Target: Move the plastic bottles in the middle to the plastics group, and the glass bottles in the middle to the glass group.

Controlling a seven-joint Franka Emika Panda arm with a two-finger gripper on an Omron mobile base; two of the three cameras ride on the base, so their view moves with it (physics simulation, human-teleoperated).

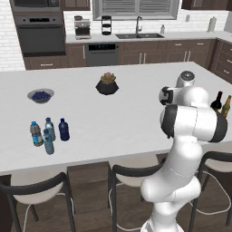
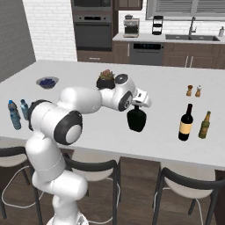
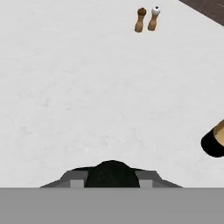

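Note:
The squat black glass bottle (image 2: 136,120) hangs under my gripper (image 2: 139,104), which is shut on its short neck; whether its base touches the counter I cannot tell. In the hand view its dark top (image 3: 110,172) sits between my gripper (image 3: 110,176) fingers. The glass group stands to the right: a tall wine bottle (image 2: 186,123) with a cream label and an olive-green bottle (image 2: 204,125). At the far left, three clear blue-labelled plastic bottles (image 1: 43,134) stand close together, with the navy bottle (image 1: 64,129) beside them.
Salt and pepper shakers (image 2: 194,90) stand behind the glass group. A potted plant (image 2: 105,79) and a bowl of blueberries (image 2: 47,82) sit further back on the white counter (image 2: 167,145). Dark stools line the near edge.

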